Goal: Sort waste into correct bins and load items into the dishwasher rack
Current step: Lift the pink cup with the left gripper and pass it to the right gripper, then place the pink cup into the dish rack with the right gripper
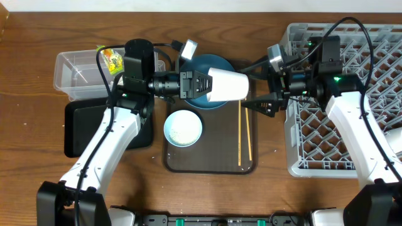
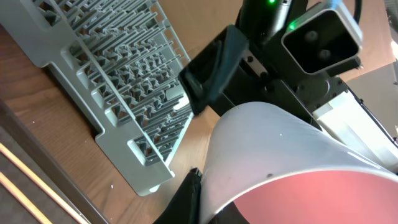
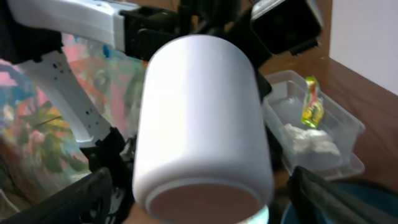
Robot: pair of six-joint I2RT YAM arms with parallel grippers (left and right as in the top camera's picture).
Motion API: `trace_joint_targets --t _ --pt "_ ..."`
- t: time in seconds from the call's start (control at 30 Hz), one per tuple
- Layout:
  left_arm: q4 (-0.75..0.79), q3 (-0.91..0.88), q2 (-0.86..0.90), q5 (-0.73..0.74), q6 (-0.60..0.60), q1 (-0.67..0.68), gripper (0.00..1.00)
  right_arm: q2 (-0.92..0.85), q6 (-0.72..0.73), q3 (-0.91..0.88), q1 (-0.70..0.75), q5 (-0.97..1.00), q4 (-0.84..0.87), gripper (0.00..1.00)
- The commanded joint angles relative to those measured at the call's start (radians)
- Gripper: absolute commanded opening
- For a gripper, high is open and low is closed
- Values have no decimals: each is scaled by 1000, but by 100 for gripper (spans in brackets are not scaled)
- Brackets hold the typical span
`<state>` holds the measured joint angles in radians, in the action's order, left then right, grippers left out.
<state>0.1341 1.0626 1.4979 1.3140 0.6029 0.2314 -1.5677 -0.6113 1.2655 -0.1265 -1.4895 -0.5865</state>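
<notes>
Lying level, cup (image 1: 227, 85) clamped in left pincer (image 1: 202, 85), base aimed toward the tabletop's right edge. Right pincer (image 1: 254, 94) agape, just beside base.

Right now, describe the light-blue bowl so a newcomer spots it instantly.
Find the dark brown tray at the table's middle. The bowl sits on its left part, below the dark blue plate in the overhead view. It is round and pale blue, unlike the thin chopsticks beside it.

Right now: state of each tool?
Left tool: shut on the cup.
Right tool: open, straddling the cup's base, not gripping it.
</notes>
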Motion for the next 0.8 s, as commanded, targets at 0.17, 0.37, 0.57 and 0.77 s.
trace_joint_targets --t 0.17,0.37,0.57,0.77 --pt "3 6 7 21 1 34 6 21 -13 -5 -52 -44 31 81" --pt "3 6 7 21 1 35 6 21 -11 -5 -51 -45 31 70" --pt "3 6 7 21 1 35 8 21 -11 -5 -51 -44 37 55" --pt "-33 -1 7 -13 -142 35 69 21 60 -5 -51 75 33 54"
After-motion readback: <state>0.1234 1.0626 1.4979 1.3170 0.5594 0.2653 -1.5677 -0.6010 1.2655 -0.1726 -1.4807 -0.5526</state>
